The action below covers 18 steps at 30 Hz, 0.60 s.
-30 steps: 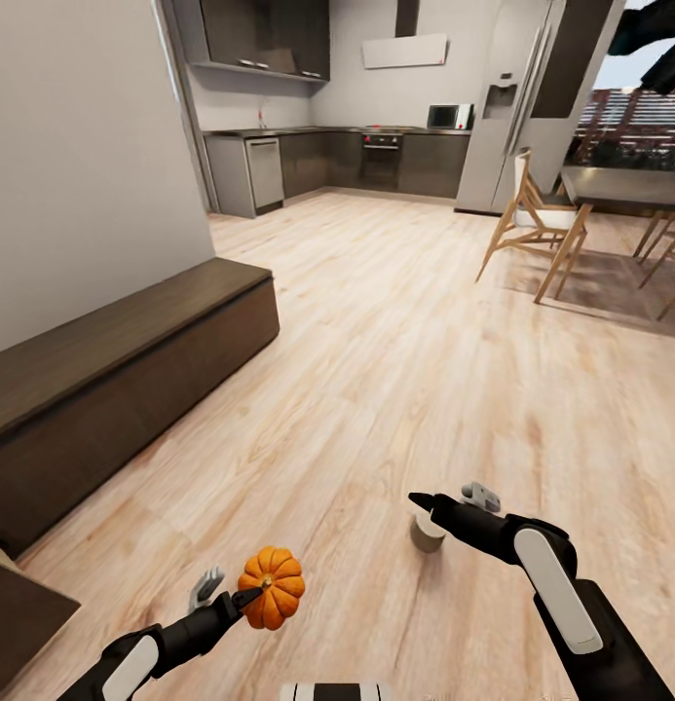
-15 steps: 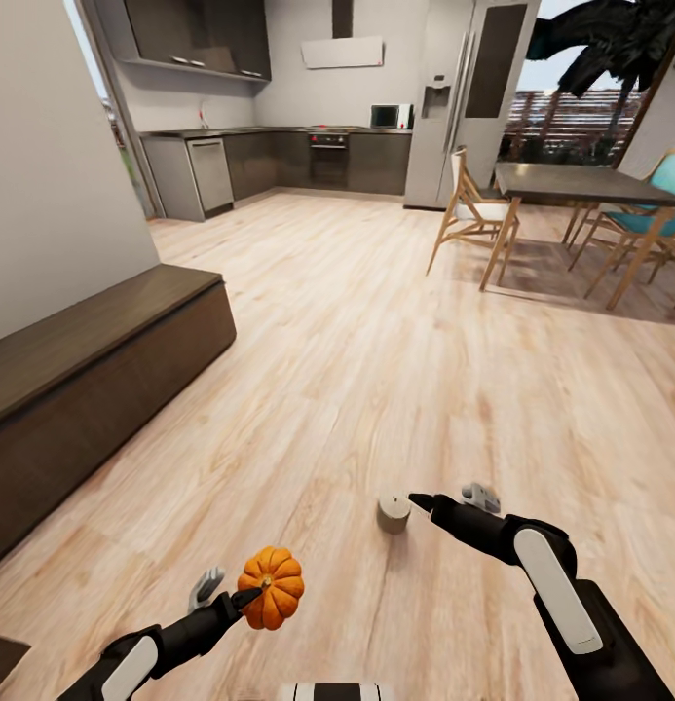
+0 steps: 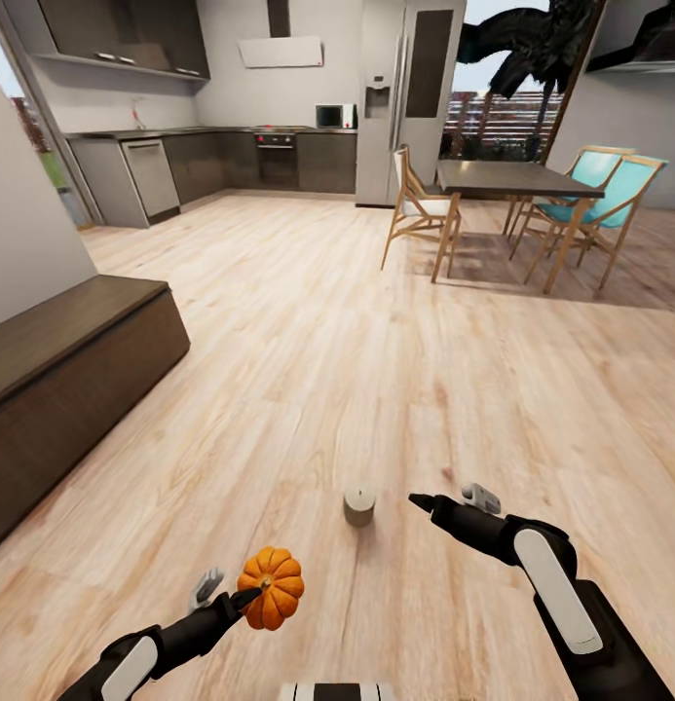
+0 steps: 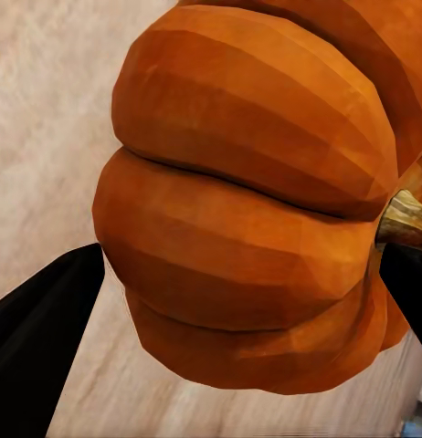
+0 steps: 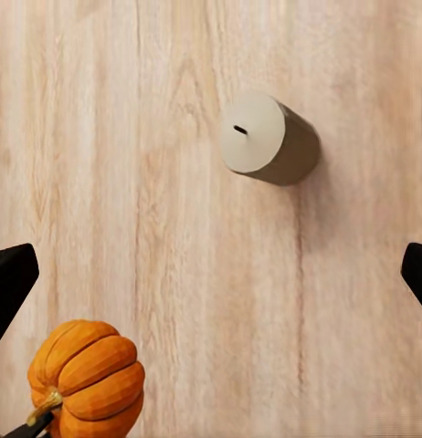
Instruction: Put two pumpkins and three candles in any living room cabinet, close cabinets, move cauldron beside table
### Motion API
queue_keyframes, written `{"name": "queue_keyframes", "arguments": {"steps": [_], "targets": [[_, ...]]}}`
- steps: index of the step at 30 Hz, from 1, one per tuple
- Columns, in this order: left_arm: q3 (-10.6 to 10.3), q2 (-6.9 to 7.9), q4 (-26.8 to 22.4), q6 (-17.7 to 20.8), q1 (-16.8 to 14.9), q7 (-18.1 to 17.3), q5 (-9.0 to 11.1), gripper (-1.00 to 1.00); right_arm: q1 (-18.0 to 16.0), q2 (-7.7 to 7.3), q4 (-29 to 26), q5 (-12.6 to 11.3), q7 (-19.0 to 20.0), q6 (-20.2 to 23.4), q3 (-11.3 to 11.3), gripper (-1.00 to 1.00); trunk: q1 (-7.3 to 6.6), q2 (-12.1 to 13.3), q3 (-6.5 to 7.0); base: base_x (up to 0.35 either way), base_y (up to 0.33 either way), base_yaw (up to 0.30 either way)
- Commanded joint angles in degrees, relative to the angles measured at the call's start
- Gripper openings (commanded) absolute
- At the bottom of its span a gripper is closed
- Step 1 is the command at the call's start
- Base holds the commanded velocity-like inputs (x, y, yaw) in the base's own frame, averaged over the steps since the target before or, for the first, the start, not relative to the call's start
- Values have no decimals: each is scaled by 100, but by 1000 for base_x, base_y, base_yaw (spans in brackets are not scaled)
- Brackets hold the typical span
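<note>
Orange pumpkin (image 3: 272,588) is sitting low in the frame, left of centre, clamped in the left pincer (image 3: 230,595). Beige candle (image 3: 358,505) is standing on the wooden floor (image 3: 376,350) near the centre, just left of the right pincer (image 3: 452,499), which is gaping wide and holding nothing.

Pumpkin (image 3: 271,587) showing ribbed orange; candle (image 3: 358,505) showing beige-tan; cabinet (image 3: 69,380) showing dark brown; floor (image 3: 376,341) showing pale wood grain.
</note>
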Motion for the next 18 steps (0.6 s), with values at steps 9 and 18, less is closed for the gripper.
{"name": "queue_keyframes", "arguments": {"steps": [9, 18], "targets": [[-21, -4, -9, 42, -2, 5, 69, -100, -5, -8, 230, -56, -57, -15, 0, 100, -1, -2, -4, 0, 0, -297], [-21, -3, -9, 42, -1, 9, 56, -100, -5, -34, 477, -48, -57, -35, -8, 100, -1, -2, -8, 0, 0, -293]]}}
